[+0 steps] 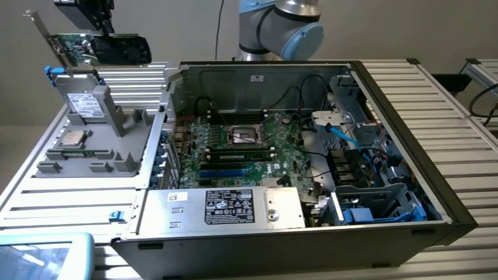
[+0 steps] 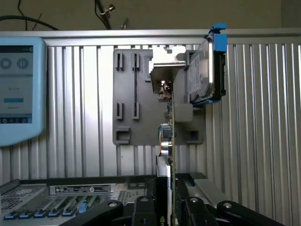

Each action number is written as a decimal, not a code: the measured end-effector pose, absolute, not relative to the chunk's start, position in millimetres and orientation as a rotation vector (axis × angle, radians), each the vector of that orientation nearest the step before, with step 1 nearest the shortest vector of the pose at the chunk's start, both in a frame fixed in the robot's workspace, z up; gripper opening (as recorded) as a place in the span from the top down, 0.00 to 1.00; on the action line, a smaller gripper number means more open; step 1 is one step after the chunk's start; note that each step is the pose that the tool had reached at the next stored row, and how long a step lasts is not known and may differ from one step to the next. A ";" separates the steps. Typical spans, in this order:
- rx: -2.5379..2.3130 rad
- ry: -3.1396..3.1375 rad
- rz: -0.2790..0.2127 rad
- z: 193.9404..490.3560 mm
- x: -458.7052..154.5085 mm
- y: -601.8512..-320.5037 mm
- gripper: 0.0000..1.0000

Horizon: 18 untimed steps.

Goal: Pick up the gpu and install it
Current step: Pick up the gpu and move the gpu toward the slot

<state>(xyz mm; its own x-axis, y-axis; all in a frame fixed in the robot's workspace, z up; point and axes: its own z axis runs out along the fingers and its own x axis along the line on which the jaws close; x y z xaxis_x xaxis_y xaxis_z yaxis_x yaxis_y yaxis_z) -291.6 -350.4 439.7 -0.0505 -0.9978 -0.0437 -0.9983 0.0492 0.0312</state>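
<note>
Obs.: the end effector [image 1: 97, 30] is pinching the gpu [image 1: 76, 50]. In the wrist view we see the card edge-on [image 2: 171, 136], with one finger pressed against each face.

Position: the gpu hangs in the air at the exterior view's far left. It is above the grey fixture [image 1: 116, 116] that sits on the bench [image 1: 435, 99], and touches nothing below.

Orientation: the card's long axis runs roughly level. The silver bracket [image 1: 37, 29] is at the end toward the exterior view's left, and the black cooler [image 1: 125, 49] faces the right. The card extends below the fingers.

Key relation: the open computer case [image 1: 257, 73] and its motherboard [image 1: 288, 154] lie lower and to the exterior view's right, well apart from the held card. We judge the pickup done and the card not yet seated.
</note>
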 end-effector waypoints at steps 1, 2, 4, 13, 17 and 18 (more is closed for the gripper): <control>-2.158 2.268 0.083 439.7 -287.1 -350.4 0.72; -2.158 2.268 0.083 439.7 -282.6 -350.4 0.72; -2.158 2.268 0.083 439.6 -273.6 -350.4 0.72; -2.159 2.267 0.083 439.1 -232.6 -350.4 0.72; -2.160 2.266 0.083 438.8 -214.3 -350.4 0.72; -2.160 2.266 0.083 438.8 -210.0 -350.4 0.72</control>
